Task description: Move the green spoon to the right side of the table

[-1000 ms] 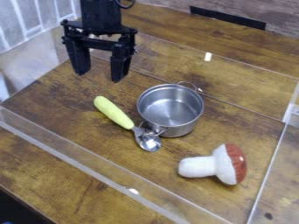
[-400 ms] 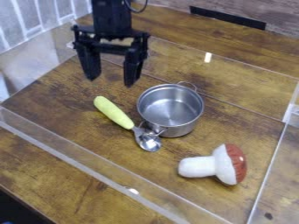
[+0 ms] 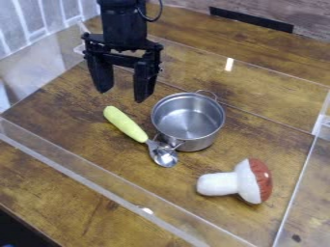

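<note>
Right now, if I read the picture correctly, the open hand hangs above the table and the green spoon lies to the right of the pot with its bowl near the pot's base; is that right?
Not quite: the spoon lies to the left of the pot, not the right, as the camera view shows. The rest stands: the hand hangs open above the table, and the spoon's bowl sits near the pot's base.

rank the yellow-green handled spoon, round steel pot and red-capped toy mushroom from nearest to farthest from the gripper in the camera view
From the open black gripper:
1. Yellow-green handled spoon, just below it in the picture.
2. Round steel pot, to the lower right, only slightly farther.
3. Red-capped toy mushroom, far lower right near the front wall.
</note>
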Action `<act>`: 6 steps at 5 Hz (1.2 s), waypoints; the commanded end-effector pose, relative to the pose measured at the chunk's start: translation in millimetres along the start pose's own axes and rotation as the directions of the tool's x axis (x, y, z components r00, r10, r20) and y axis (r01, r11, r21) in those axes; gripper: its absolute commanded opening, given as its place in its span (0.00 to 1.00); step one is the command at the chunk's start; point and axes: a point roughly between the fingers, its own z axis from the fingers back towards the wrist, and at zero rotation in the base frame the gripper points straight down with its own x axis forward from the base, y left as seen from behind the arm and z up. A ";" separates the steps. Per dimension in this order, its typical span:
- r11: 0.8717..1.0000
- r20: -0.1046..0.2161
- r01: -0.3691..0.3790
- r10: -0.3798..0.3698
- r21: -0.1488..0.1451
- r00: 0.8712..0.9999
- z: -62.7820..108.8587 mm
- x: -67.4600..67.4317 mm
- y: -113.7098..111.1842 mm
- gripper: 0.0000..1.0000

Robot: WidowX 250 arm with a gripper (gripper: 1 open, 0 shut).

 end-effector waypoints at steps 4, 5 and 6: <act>0.978 0.112 -0.210 0.210 -0.011 0.971 28.0 5.9 -10.0 1.00; 0.995 0.105 -0.098 0.098 -0.002 0.990 31.7 2.7 -7.3 1.00; 0.978 0.092 -0.208 0.208 -0.005 0.974 20.9 1.9 0.6 1.00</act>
